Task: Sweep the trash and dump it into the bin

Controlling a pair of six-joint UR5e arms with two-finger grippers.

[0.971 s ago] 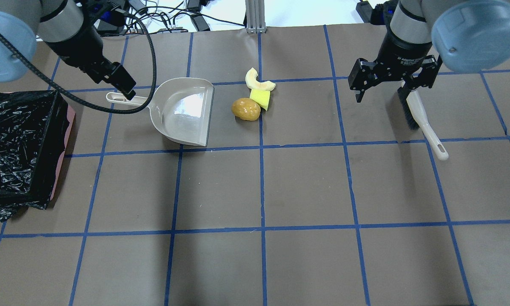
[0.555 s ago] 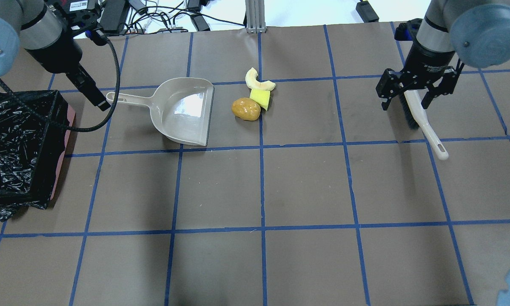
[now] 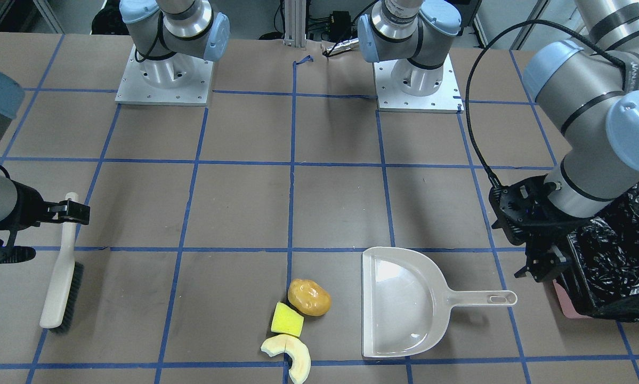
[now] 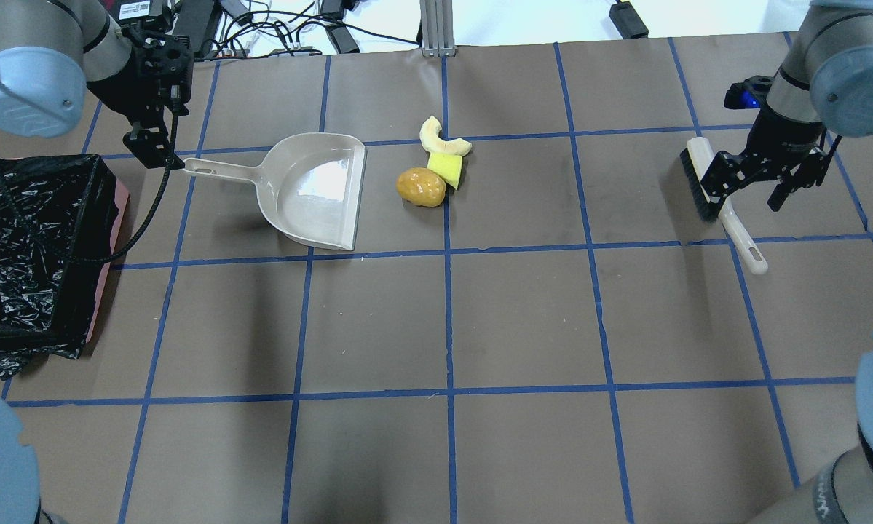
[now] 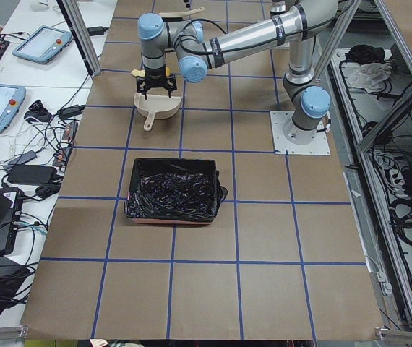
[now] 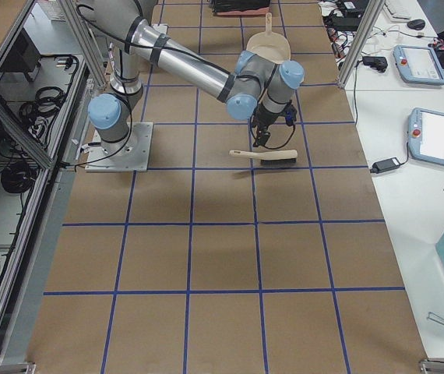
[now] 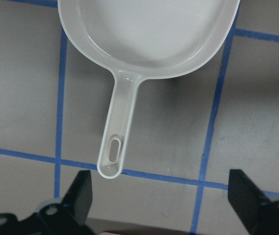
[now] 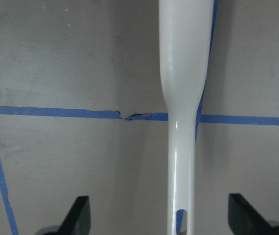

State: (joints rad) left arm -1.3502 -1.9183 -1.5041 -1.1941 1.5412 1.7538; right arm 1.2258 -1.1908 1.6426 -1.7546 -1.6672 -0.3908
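A: Where's the trash [image 4: 445, 169]?
B: On the bench between dustpan [image 4: 312, 193] and brush [image 4: 742, 240], just off the pan's mouth. The brush handle lies lengthwise under the right tool [image 4: 745, 191], which is spread wide and empty. The left tool [image 4: 148, 148] is wide too, at the pan handle's tip, with the bin [image 4: 79, 247] beside it.

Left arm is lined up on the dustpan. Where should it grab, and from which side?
Take the dustpan by its handle, about mid-length, coming straight down from above. The handle lies flat on the table and is long and narrow, so the jaws can close across its width. In the wrist view the left gripper is open, but the handle's end sits off-centre in its opening. Centre it first.
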